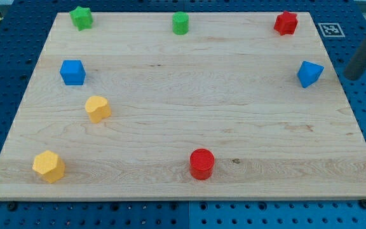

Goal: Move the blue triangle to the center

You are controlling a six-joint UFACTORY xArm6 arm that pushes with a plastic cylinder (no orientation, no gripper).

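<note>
The blue triangle (309,73) lies near the right edge of the wooden board (189,95), in the upper half of the view. My rod comes down from the view's right edge, and my tip (351,76) is just off the board's right edge, a short way to the right of the blue triangle and apart from it.
A green star (81,17), a green cylinder (180,23) and a red star (286,23) line the top edge. A blue cube (72,72), a yellow heart (97,108) and a yellow hexagon (48,166) sit at the left. A red cylinder (202,163) is at bottom centre.
</note>
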